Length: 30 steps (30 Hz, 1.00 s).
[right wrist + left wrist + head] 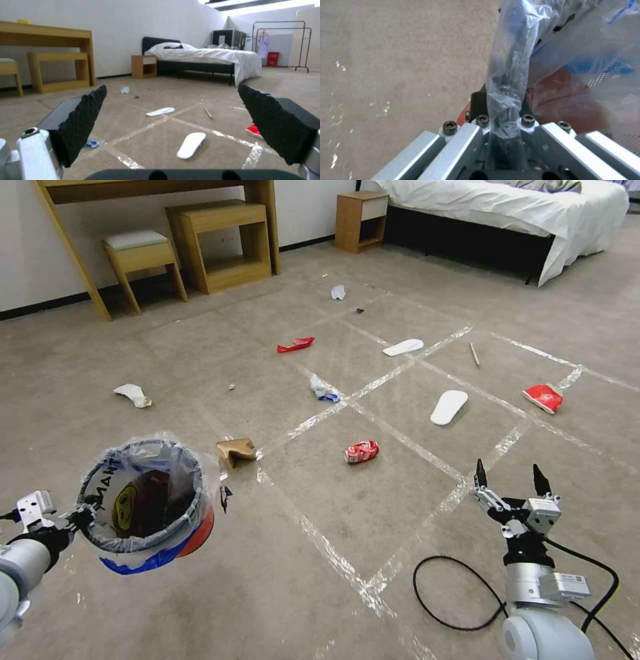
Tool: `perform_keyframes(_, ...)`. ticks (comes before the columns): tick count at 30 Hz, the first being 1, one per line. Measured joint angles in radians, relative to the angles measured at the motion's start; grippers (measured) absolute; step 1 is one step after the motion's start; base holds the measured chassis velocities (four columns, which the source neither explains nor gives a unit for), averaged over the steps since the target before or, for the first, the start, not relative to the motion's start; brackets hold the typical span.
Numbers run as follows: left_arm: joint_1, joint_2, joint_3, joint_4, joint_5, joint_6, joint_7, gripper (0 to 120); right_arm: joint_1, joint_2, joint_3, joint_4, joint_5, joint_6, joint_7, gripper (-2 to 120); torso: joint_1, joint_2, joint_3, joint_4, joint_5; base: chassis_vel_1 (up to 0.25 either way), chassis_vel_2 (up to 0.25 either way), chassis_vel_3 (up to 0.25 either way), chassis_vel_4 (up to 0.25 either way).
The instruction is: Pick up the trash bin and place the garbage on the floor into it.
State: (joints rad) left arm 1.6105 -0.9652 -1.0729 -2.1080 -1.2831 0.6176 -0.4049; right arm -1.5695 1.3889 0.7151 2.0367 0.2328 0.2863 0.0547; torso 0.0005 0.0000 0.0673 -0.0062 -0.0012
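The trash bin (147,500), red and blue outside with a clear plastic liner, hangs off the floor at the lower left. My left gripper (79,519) is shut on its rim; the left wrist view shows the rim (511,75) and liner clamped between the jaws. Garbage lies scattered on the carpet: a crushed red drink can, a tan cardboard piece (236,449), two white slippers (449,407) (403,347), a red wrapper (543,397), a wooden stick (475,354) and white tissue wads (133,394). My right gripper (510,482) hovers open at the lower right, holding nothing.
Tape lines cross the carpet (373,380). A black cable (453,593) loops on the floor by my right arm. A wooden desk, stool (141,257) and shelf stand at the back left, a nightstand (361,220) and bed (507,213) at the back right.
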Motion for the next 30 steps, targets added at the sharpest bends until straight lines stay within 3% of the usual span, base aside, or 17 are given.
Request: perform_keyframes(30,0.029,-0.007,-0.018,-0.020,0.007,-0.011,0.001,1,-0.021,0.014,-0.008,0.001,-0.016,0.022,0.000,100,0.000,0.000,0.000,-0.0001,-0.0002,-0.161,0.161,0.161,-0.158)
